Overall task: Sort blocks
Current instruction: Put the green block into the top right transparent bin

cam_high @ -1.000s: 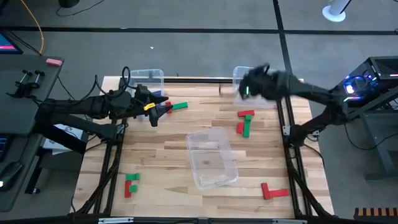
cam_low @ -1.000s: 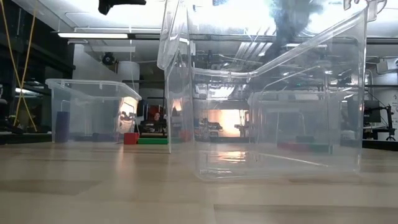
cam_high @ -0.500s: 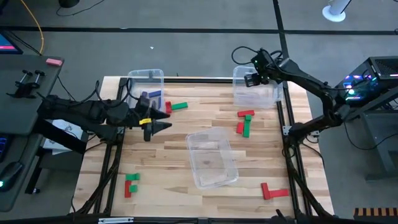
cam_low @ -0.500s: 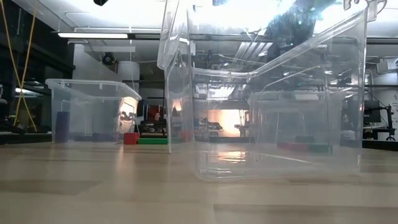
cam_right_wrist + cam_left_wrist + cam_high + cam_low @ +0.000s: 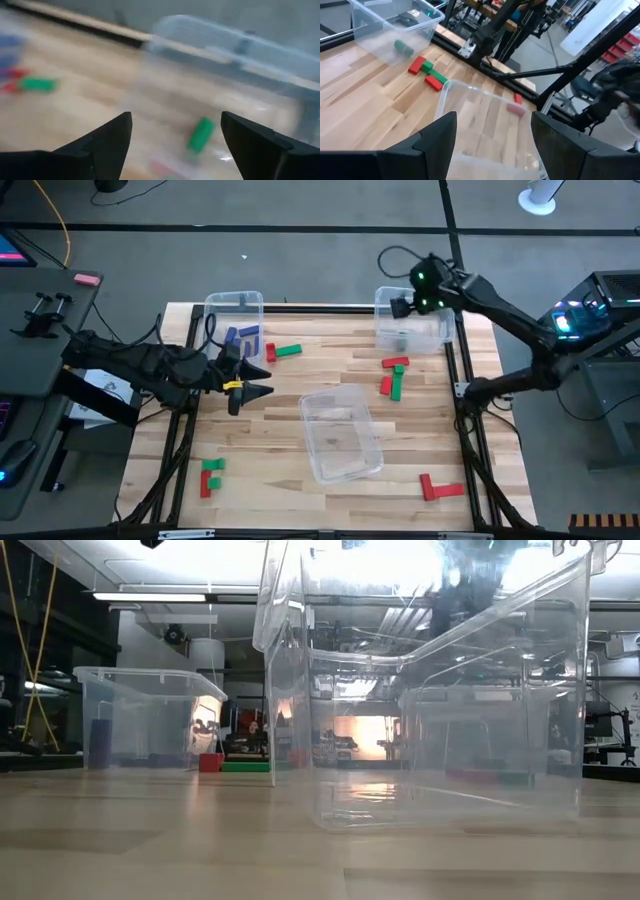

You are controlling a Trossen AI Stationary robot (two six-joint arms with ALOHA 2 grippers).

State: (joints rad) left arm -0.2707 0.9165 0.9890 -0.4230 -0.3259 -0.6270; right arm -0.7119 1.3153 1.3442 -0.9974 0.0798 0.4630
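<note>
My left gripper (image 5: 264, 380) (image 5: 493, 120) is open, hovering between the far left bin (image 5: 236, 302) and the centre bin (image 5: 342, 432). Blue blocks (image 5: 246, 338) lie in the far left bin. My right gripper (image 5: 406, 304) (image 5: 175, 119) is open above the far right bin (image 5: 432, 332), where a green block (image 5: 201, 134) (image 5: 404, 47) lies on the floor. Loose on the table are a red and green pair (image 5: 284, 352), a red and green cluster (image 5: 393, 376), another pair (image 5: 210, 475) near left, and red bars (image 5: 440, 488) near right.
The clear centre bin stands upright in the middle of the table, filling the low view (image 5: 430, 690). Black frame rails (image 5: 470, 430) run along the table's right and left sides. Bare wood lies between the centre bin and the near left blocks.
My left gripper has drawn back from the far left bin toward the near edge, uncovering the blue blocks in it. My right gripper has moved toward the far edge and now stands over the far right bin.
</note>
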